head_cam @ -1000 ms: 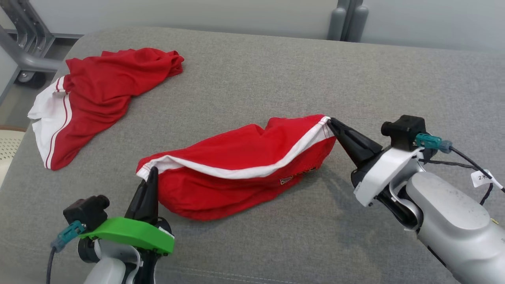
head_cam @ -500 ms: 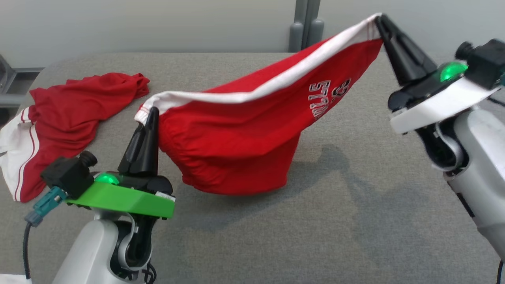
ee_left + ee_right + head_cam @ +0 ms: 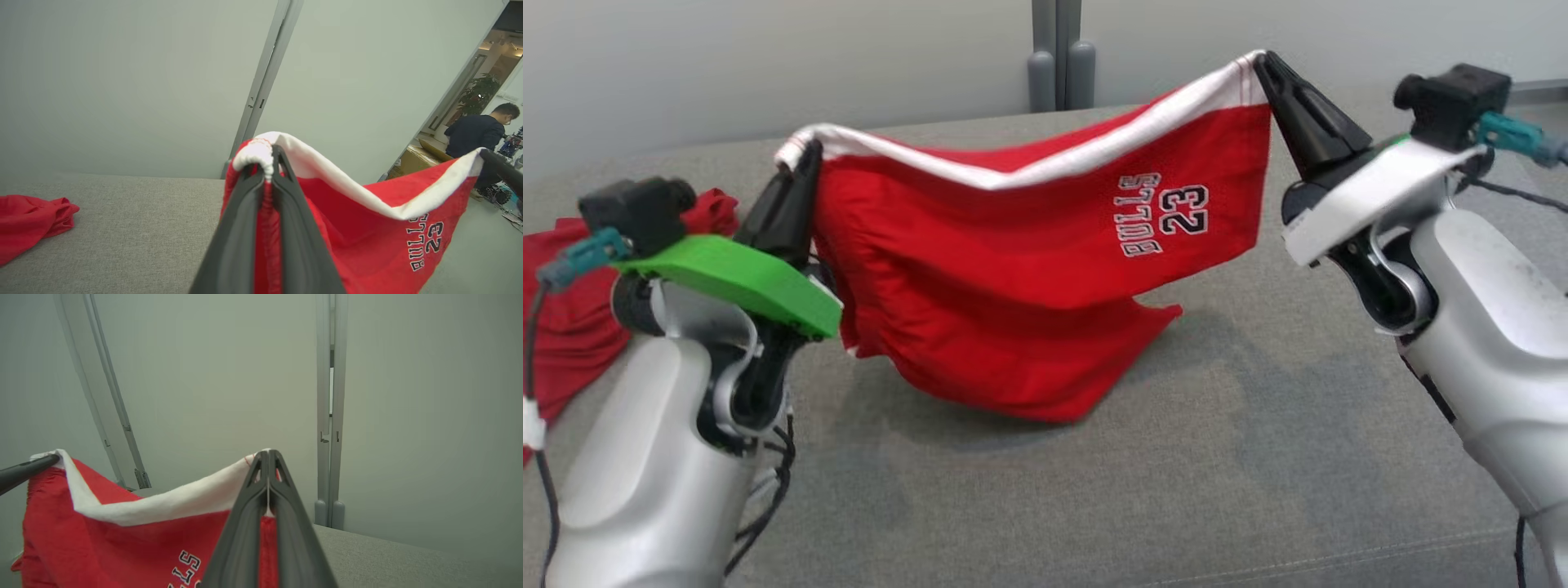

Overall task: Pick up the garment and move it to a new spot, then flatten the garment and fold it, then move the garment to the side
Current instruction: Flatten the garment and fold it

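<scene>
The left claw (image 3: 805,151), mid-left, and right claw (image 3: 1262,61), upper right, pinch the waistband edge and a leg hem respectively; the garment (image 3: 1013,269) hangs lengthwise between them, lower edge touching the bench (image 3: 1258,457)

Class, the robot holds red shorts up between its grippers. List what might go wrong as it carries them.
1. The left gripper and right gripper pinch only the waistband edge and a leg hem of the shorts respectively; a tug apart may slip one free.
2. The lower edge seems to touch the surface; dragging could bunch it.
3. The other garment lies by the left arm and might snag.
</scene>
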Available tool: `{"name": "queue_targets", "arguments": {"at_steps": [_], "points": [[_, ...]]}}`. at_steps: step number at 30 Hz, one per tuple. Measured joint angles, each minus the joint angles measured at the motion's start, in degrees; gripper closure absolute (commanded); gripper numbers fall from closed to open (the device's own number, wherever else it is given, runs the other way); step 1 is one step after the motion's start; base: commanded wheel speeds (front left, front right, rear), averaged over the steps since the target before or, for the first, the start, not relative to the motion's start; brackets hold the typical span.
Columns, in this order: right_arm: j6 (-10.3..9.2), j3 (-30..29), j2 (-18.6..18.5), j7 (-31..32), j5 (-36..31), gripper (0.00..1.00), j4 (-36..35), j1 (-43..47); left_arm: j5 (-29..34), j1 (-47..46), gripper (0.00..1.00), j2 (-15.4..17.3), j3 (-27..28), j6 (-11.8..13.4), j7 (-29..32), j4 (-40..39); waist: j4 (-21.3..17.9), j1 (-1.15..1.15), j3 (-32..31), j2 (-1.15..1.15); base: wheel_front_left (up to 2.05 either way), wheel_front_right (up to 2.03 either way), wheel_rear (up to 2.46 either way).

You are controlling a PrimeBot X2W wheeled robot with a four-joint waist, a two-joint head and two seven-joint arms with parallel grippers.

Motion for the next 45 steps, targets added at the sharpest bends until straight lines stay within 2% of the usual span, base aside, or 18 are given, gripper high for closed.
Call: {"name": "queue_targets", "arguments": {"at_steps": [3, 4, 5, 7, 10, 13, 17, 21, 24, 27, 36, 41, 45], "points": [[-0.01, 0.92, 2.09, 1.34, -2.70, 1.00, 4.65, -7.61, -0.99, -6.04, 1.00, -0.03, 3.34, 1.27, 0.32, 4.03, -1.16, 0.00, 0.41, 0.00, 0.00, 0.00, 0.00], [-0.38, -0.82, 2.52, 0.57, -3.86, 1.00, 4.89, -11.20, -0.96, -8.79, 1.00, -0.03, 4.93, 1.56, -0.38, 4.04, -1.52, 0.00, 0.47, 0.00, 0.00, 0.00, 0.00], [-1.75, -3.58, 2.71, -0.27, -4.14, 1.00, 4.36, -15.19, -0.93, -12.33, 1.00, -0.19, 6.31, 1.56, -1.14, 3.14, -1.85, 0.00, 0.52, 0.00, 0.00, 0.00, 0.00], [-3.66, -8.40, 1.66, -1.77, -4.67, 1.00, 2.02, -23.13, -0.94, -20.79, 1.00, -1.48, 7.75, 1.55, -2.55, -0.18, -2.17, 0.00, 0.90, 0.00, 0.00, 0.00, 0.00], [-3.63, -10.01, -0.49, -2.85, -5.43, 1.00, 0.60, -28.29, -0.96, -27.75, 1.00, -2.75, 7.26, 0.53, -2.99, -3.48, -2.19, 0.00, 1.86, 0.00, 0.00, 0.00, 0.00], [-2.45, -7.38, -0.80, -3.14, -5.41, 1.00, 2.18, -23.61, -1.93, -25.04, 1.00, -2.60, 5.13, -0.94, -1.79, -2.40, -1.88, 0.00, 3.21, 0.00, 0.00, 0.00, 0.00], [-1.15, -3.39, 1.21, -3.12, -3.52, 1.00, 4.95, -9.35, -2.08, -12.37, 1.00, -2.80, -1.24, -3.55, -0.32, 2.52, -1.32, 0.00, 4.96, 0.00, 0.00, 0.00, 0.00], [-1.02, -2.61, 2.53, -3.14, 0.10, 1.00, 7.25, 5.54, -1.93, 0.38, 1.00, -3.69, -7.12, -6.48, -0.08, 8.35, -0.41, 0.00, 6.46, 0.00, 0.00, 0.00, 0.00], [-1.01, -2.65, 4.27, -3.18, 1.88, 1.00, 7.55, 12.45, -1.96, 5.88, 1.00, -4.00, -7.24, -6.83, -2.50, 11.29, 0.12, 0.00, 7.47, 0.00, 0.00, 0.00, 0.00], [-0.52, -2.49, 5.71, -3.25, 2.00, 1.00, 7.06, 15.06, -1.94, 7.71, 1.00, -3.52, -6.58, -7.46, -4.90, 13.25, 0.01, 0.00, 8.06, 0.00, 0.00, 0.00, 0.00], [-0.08, -5.19, 4.70, -3.41, -0.14, 1.00, 3.27, 20.27, -2.53, 11.78, 1.00, -2.54, -5.30, -9.07, -12.11, 14.21, -1.49, 0.00, 5.98, 0.00, 0.00, 0.00, 0.00], [0.00, -7.27, 3.83, -3.41, -0.22, 1.00, 0.98, 25.32, -3.65, 17.14, 1.00, -1.85, -5.70, -9.29, -12.58, 13.90, -1.93, 0.00, 3.91, 0.00, 0.00, 0.00, 0.00], [0.47, -6.67, 3.83, -3.41, -0.22, 1.00, -0.64, 29.06, -4.16, 20.79, 1.00, -0.51, -6.62, -9.34, -12.58, 13.65, -1.95, 0.00, 2.28, 0.00, 0.00, 0.00, 0.00]]}}
